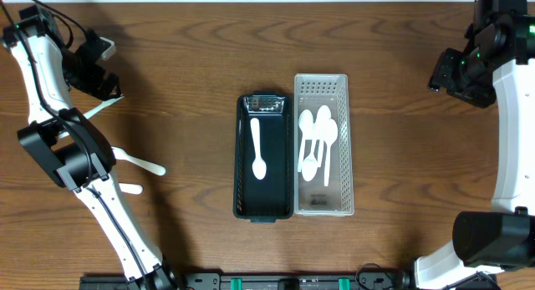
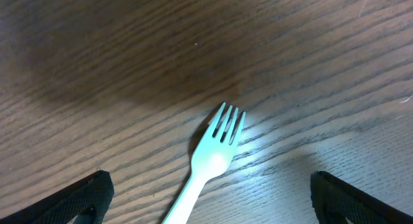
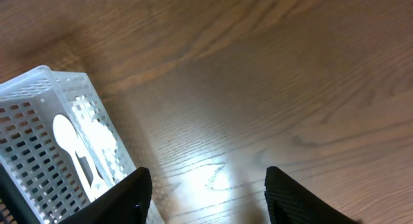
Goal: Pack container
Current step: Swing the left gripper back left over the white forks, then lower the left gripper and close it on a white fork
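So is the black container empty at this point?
Not empty: one white spoon lies lengthwise inside the black container in the overhead view.

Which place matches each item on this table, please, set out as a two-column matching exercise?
Things:
1. fork
2. lone spoon
3. spoon pile
4. right claw

Places:
A. in the clear basket
B. over the table, beside the basket
C. in the black tray
D. on the table, below the left claw

Pairs: 1-D, 2-C, 3-A, 4-B.
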Robot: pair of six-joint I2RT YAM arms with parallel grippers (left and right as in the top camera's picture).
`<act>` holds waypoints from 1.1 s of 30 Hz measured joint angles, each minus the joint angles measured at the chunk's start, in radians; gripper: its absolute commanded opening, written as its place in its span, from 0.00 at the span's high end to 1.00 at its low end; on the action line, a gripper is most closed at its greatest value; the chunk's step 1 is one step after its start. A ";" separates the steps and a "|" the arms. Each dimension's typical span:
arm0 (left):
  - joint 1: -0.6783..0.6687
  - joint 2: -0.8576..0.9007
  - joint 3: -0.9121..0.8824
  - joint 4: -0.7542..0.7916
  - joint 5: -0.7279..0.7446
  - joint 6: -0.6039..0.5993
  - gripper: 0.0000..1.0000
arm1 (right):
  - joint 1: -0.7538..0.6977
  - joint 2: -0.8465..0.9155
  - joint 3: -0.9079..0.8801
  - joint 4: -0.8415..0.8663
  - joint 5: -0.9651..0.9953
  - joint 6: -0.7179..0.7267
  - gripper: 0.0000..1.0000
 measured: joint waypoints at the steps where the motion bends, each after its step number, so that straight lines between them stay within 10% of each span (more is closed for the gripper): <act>1: 0.000 0.001 0.000 0.000 0.000 0.010 0.00 | 0.000 0.000 0.000 0.000 -0.002 0.000 0.40; 33: 0.003 0.028 -0.145 0.138 -0.084 0.121 0.18 | 0.000 0.000 0.000 -0.032 -0.057 0.003 0.41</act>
